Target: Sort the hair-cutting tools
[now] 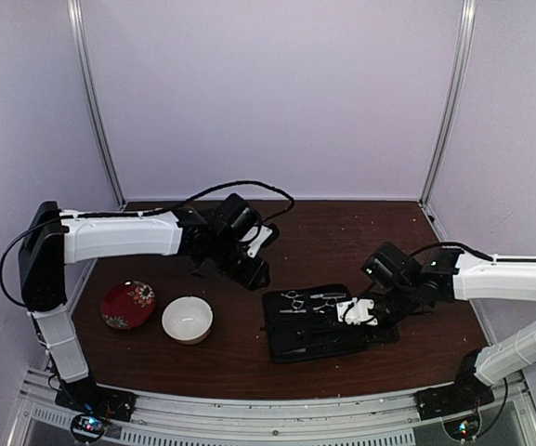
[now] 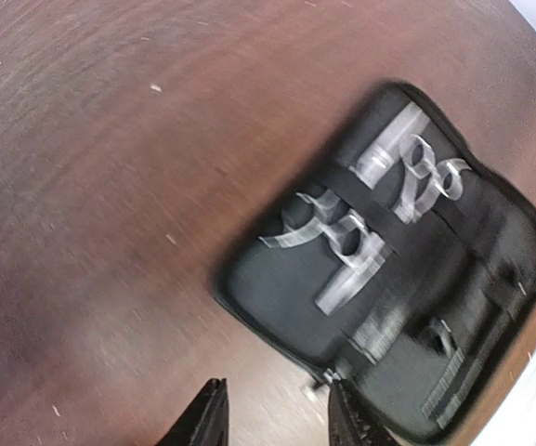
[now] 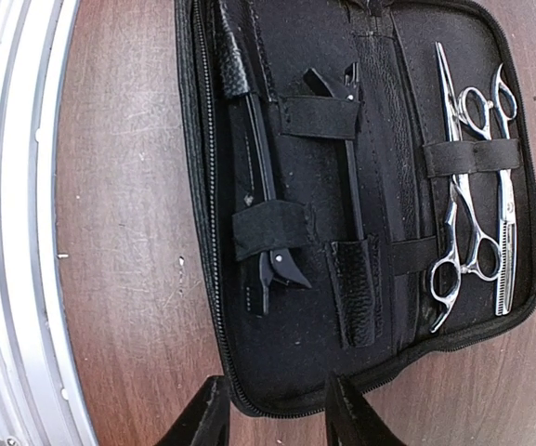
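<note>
Our right gripper (image 3: 272,413) is hanging released over the open pouch (image 3: 407,139) toward the worktop's near edge; our left gripper (image 2: 272,413) is gaping too. We are judging sorting nearly done: both scissors (image 3: 507,232) and the black pieces (image 3: 254,149) are sitting strapped inside.

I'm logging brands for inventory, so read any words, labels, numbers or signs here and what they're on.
None can be read.
The two silver scissors and the open black case show no lettering in the right wrist view; the left wrist view is blurred.
The red dish bears only flowers.
</note>
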Controlling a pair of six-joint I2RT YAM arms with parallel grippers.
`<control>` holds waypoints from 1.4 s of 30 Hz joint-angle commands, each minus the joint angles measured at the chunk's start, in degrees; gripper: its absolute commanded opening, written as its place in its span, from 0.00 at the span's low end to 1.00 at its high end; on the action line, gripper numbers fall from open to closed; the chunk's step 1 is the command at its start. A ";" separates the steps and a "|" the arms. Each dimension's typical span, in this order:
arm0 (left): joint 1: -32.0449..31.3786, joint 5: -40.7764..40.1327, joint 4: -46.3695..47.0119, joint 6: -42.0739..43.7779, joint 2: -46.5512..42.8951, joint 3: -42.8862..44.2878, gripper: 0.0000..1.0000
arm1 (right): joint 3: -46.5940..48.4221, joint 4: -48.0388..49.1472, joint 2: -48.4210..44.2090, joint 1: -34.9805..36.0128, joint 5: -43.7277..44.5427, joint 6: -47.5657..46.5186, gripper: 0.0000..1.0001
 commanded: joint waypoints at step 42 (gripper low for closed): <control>5.15 9.12 -3.48 18.76 24.29 18.28 0.00 | 2.73 2.46 11.95 0.86 0.22 0.46 0.37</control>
